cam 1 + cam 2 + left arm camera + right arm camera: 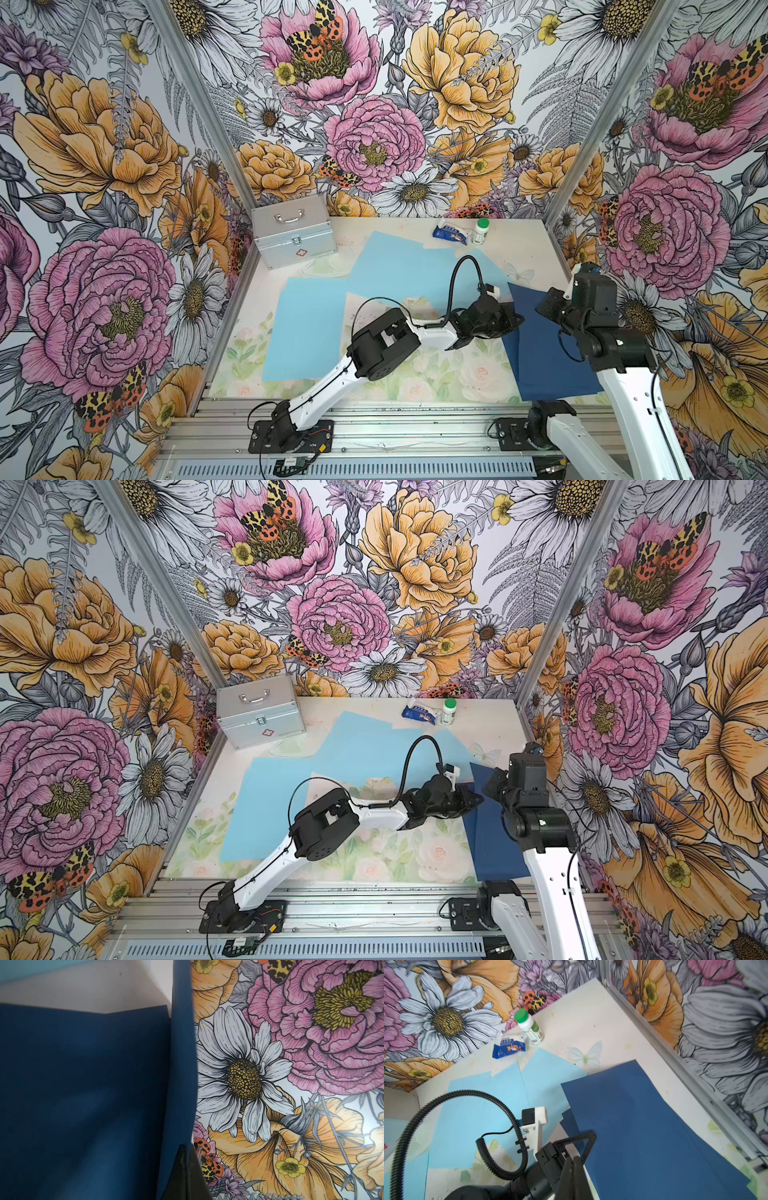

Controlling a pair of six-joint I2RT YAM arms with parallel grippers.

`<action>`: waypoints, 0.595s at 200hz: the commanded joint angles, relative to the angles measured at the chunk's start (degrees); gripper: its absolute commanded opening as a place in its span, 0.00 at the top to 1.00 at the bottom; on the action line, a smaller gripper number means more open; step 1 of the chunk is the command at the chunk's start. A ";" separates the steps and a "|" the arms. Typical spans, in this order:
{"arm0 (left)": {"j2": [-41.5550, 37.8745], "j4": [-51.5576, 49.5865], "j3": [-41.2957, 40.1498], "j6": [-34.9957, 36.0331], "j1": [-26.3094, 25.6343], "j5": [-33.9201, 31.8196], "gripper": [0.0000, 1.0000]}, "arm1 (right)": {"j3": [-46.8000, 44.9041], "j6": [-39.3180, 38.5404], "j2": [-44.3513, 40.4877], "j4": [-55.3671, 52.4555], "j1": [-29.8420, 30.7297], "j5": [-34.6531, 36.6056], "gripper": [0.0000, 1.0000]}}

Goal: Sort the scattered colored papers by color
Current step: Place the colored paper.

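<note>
Both grippers closed at the navy sheets.
Left gripper pinches a navy sheet; right gripper closed, contents indeterminable.

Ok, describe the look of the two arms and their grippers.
Both arms have glossy white links joined by bulky black joint housings on black base plates bolted to a ribbed aluminium rail. The left arm carries a thin black cable along its link, and a ribbed black hose loops to a small white camera bracket. The left gripper is black with angular, triangular-framed fingers. The right arm looks alike.
</note>
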 commanded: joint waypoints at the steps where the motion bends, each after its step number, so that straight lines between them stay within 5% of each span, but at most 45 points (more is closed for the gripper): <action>1: -1.97 -2.19 0.64 -0.71 -0.63 -3.88 1.00 | -3.20 -0.62 4.68 3.03 -3.86 -11.09 1.00; 56: -0.22 -9.57 3.58 -5.12 -1.82 -2.97 1.00 | -14.09 -0.08 12.87 12.06 -15.93 -20.77 1.00; 119: -3.39 -13.82 0.74 -4.57 -2.49 -5.07 1.00 | -19.97 1.10 20.84 20.31 -18.17 -21.69 1.00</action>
